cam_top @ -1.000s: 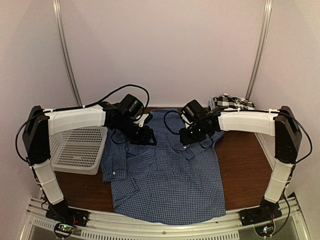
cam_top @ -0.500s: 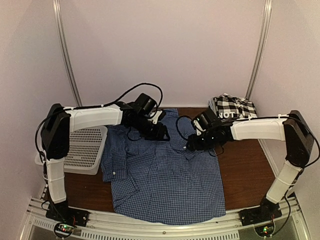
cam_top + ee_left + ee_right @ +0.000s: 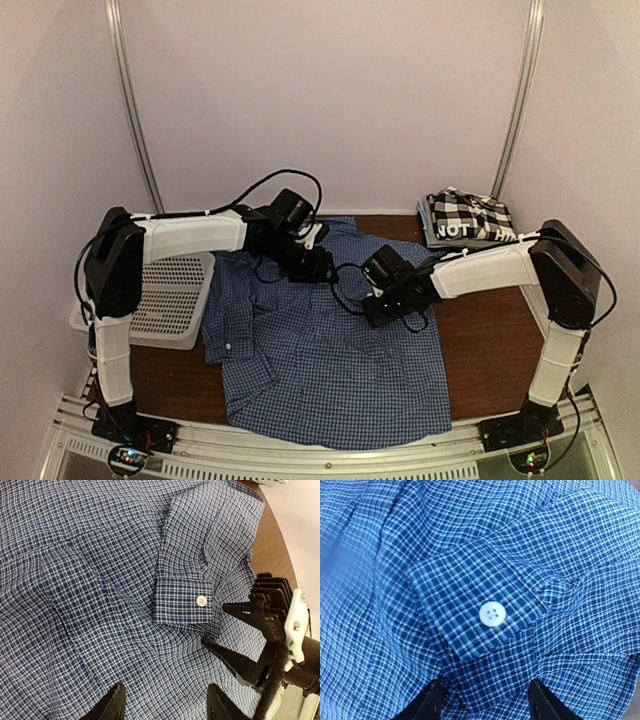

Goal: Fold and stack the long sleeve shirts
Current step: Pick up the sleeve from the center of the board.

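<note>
The blue fine-checked shirt (image 3: 330, 360) lies spread on the table, one sleeve folded across its chest. That sleeve's cuff (image 3: 182, 602) with a white button (image 3: 492, 614) lies flat on the body. My right gripper (image 3: 385, 300) hovers open just over the cuff (image 3: 475, 615), its fingers either side of the cloth below it. My left gripper (image 3: 312, 265) is open above the shirt's upper part, a short way from the cuff. In the left wrist view the right gripper (image 3: 214, 625) shows with its jaws apart beside the cuff. The black-and-white checked shirt (image 3: 465, 215) sits folded at the back right.
A white mesh basket (image 3: 160, 295) stands at the left, touching the shirt's edge. Bare brown table (image 3: 490, 340) shows to the right of the shirt. Walls close in at the back and sides.
My right gripper has come nearer and down over the shirt's chest to the cuff, its jaws widening. My left gripper moved right over the collar area and then held still.
</note>
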Tool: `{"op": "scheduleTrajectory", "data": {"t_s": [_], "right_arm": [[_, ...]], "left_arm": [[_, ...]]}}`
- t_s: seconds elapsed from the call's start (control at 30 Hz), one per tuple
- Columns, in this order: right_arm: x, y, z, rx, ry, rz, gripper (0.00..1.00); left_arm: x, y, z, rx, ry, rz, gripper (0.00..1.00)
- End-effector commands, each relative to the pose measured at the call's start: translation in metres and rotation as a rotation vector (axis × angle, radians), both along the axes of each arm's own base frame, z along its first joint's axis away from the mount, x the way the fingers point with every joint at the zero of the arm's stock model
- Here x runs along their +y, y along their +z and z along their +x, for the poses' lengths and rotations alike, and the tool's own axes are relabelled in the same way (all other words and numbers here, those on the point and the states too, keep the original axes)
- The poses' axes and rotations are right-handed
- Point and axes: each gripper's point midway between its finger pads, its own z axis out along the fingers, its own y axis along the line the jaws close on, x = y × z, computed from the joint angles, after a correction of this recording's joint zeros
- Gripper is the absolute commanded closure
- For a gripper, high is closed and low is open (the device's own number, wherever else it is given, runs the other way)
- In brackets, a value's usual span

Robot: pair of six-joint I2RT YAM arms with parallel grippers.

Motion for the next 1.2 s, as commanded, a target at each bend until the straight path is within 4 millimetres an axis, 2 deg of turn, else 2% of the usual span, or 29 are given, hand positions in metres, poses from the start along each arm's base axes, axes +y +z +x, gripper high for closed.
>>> {"op": "scheduleTrajectory", "data": {"t_s": [0.0, 0.13, 0.4, 0.57, 0.67, 0.77, 0.83, 1.0, 1.17], "right_arm": [[-0.007, 0.004, 0.015, -0.066, -0.025, -0.08, 0.41], [-0.007, -0.001, 0.017, -0.061, -0.028, -0.097, 0.46], [-0.007, 0.009, 0.027, -0.099, -0.065, -0.099, 0.57], [-0.006, 0.016, 0.034, -0.112, -0.083, -0.086, 0.68], [-0.005, 0.02, 0.037, -0.116, -0.088, -0.076, 0.8], [-0.001, 0.033, 0.041, -0.132, -0.085, -0.057, 0.92], [0.003, 0.045, 0.044, -0.147, -0.074, -0.041, 0.97], [0.022, 0.077, 0.041, -0.16, 0.005, 0.049, 0.99], [0.028, 0.097, 0.035, -0.165, 0.065, 0.089, 1.0]], "left_arm": [[0.001, 0.012, 0.011, -0.034, 0.021, -0.031, 0.44], [0.005, 0.011, 0.011, -0.031, 0.026, -0.027, 0.44], [0.007, 0.012, 0.009, -0.026, 0.023, -0.028, 0.44], [0.005, 0.012, 0.006, -0.007, 0.02, -0.043, 0.44], [-0.002, 0.014, 0.002, 0.024, 0.014, -0.092, 0.44], [-0.012, 0.018, -0.001, 0.063, 0.007, -0.164, 0.43], [-0.017, 0.019, 0.0, 0.063, -0.007, -0.183, 0.43], [-0.01, 0.031, 0.019, -0.081, -0.023, -0.129, 0.43], [-0.003, 0.068, 0.043, -0.285, -0.095, -0.112, 0.42]]}}
